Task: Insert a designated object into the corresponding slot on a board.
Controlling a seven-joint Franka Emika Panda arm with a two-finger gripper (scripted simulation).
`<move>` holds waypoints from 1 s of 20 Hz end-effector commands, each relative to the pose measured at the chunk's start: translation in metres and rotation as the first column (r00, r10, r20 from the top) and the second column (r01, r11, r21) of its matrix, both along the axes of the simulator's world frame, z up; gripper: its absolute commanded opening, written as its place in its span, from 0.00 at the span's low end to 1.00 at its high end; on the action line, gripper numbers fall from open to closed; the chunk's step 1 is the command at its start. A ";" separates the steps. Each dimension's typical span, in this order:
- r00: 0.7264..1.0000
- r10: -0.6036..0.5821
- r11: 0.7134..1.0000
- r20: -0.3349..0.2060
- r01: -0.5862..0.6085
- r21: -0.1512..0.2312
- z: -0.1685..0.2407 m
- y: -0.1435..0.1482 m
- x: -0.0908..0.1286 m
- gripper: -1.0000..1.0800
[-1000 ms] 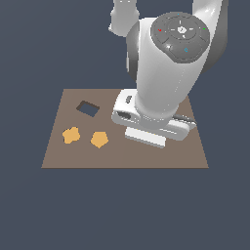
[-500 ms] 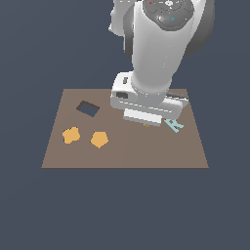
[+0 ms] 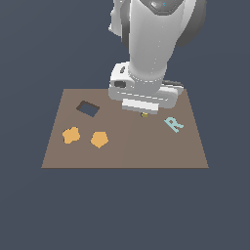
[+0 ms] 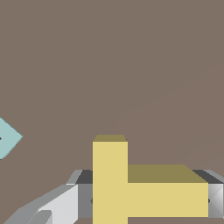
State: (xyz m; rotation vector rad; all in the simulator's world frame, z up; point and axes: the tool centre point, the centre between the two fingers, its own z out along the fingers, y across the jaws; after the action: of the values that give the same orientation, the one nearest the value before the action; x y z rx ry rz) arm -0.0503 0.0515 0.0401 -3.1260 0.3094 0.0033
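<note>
The yellow T-shaped block point(image 4: 131, 188) sits between my gripper's point(image 4: 148, 201) grey fingers point(image 4: 83, 199), which press on it from both sides. In the exterior view only a small yellow bit of the block point(image 3: 144, 114) shows under the gripper point(image 3: 144, 112), above the middle-back of the brown board point(image 3: 127, 154). The wrist view shows plain board surface point(image 4: 109, 65) below the block. The T-shaped slot is not in view; the arm covers the far middle of the board.
A light blue R point(image 3: 173, 123) point(image 4: 6, 138) lies on the board to the exterior view's right of the gripper. Two orange pieces point(image 3: 71, 135) point(image 3: 99, 139) and a dark rectangular cut-out point(image 3: 88, 108) lie on the exterior view's left.
The hand has moved toward the board's far edge, upward in the exterior picture, carrying the yellow block. The light blue R, hidden one second ago, now shows in full.
</note>
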 end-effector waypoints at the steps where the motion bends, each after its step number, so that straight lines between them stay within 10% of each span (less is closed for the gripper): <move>1: 1.000 0.005 1.000 0.001 -0.005 0.000 0.000 -0.001 -0.004 0.00; 12: 1.000 0.008 1.000 0.000 -0.008 0.000 -0.009 -0.002 -0.007 0.00; 13: 1.000 0.008 1.000 0.000 -0.008 0.000 -0.009 -0.002 -0.007 0.96; 20: 1.000 0.008 1.000 0.000 -0.008 0.000 -0.009 -0.002 -0.007 0.96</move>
State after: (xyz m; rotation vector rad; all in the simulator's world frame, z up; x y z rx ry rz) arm -0.0569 0.0494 0.0307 -3.1271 0.2971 0.0029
